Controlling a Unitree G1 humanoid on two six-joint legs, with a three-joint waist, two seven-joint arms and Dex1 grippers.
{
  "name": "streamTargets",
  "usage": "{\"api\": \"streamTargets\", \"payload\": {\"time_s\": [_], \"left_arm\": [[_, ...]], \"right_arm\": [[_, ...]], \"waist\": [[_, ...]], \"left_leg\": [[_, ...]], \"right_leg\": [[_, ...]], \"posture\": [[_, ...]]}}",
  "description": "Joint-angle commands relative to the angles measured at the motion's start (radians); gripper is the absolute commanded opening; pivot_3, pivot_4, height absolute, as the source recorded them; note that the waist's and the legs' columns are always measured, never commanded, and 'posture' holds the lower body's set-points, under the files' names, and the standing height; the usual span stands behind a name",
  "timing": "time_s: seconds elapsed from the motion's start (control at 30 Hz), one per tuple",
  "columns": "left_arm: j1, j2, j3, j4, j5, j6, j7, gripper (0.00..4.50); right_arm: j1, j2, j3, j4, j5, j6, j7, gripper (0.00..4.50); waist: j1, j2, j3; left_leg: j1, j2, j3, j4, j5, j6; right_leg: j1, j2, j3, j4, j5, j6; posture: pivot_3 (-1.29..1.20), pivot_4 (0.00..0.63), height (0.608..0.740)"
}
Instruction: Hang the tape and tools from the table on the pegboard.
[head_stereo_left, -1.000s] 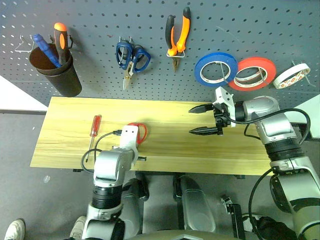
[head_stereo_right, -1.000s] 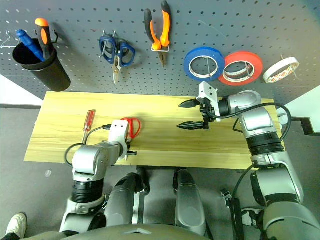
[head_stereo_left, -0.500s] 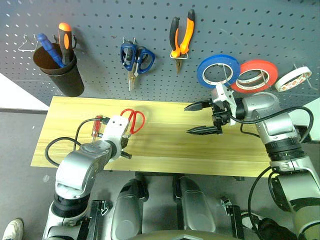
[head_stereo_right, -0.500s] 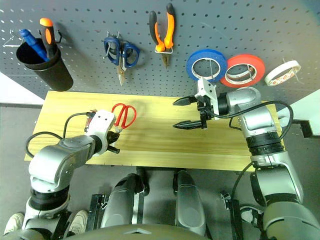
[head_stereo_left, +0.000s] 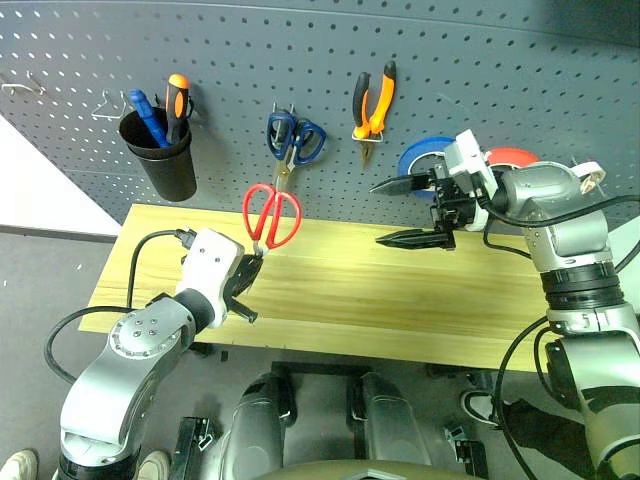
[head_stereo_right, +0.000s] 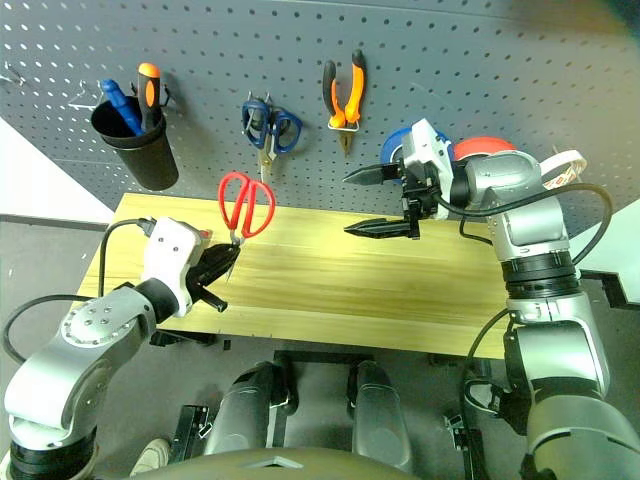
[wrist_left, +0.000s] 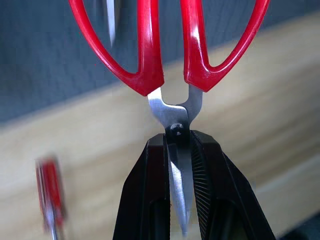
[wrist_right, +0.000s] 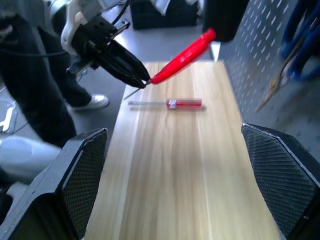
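The left tool (head_stereo_left: 243, 283) is clamping the red-handled scissors (head_stereo_left: 271, 213) by the blades near the pivot, holding them above the worktop (head_stereo_left: 400, 300) with handles pointing up toward the pegboard (head_stereo_left: 450, 70). The right tool (head_stereo_left: 408, 212) is hovering with its fingers spread wide, gripping nothing. The red-handled screwdriver (wrist_right: 172, 104) is lying on the worktop.
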Motion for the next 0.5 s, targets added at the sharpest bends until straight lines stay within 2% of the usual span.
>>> {"api": "streamTargets", "payload": {"time_s": [0.03,0.3,0.5], "left_arm": [[0.018,0.011,-0.004,-0.011,0.029,-0.147,-0.007,0.28],[-0.056,0.029,-0.058,0.130,0.119,-0.330,0.003,0.28],[-0.088,0.029,-0.076,0.210,0.148,-0.407,-0.012,0.28]], "right_arm": [[-0.039,-0.019,-0.050,-0.018,0.030,-0.004,-0.012,4.50],[-0.047,-0.018,-0.077,-0.013,0.029,-0.010,-0.043,4.50],[-0.039,-0.025,-0.085,-0.021,0.031,-0.009,-0.063,4.50]], "waist": [[0.000,0.001,-0.015],[0.014,0.004,-0.046],[0.011,0.006,-0.051]], "left_leg": [[0.000,0.000,0.000,-0.001,0.000,0.000],[0.000,0.003,0.001,-0.001,0.000,0.000],[0.001,0.003,0.002,0.000,0.001,0.000]], "right_leg": [[0.000,0.000,0.000,-0.001,0.000,0.000],[0.001,0.008,0.000,-0.004,0.001,0.000],[0.001,0.009,0.001,-0.003,0.002,0.000]], "posture": [[0.01,0.085,0.730],[-0.02,0.082,0.730],[-0.04,0.083,0.730]]}}
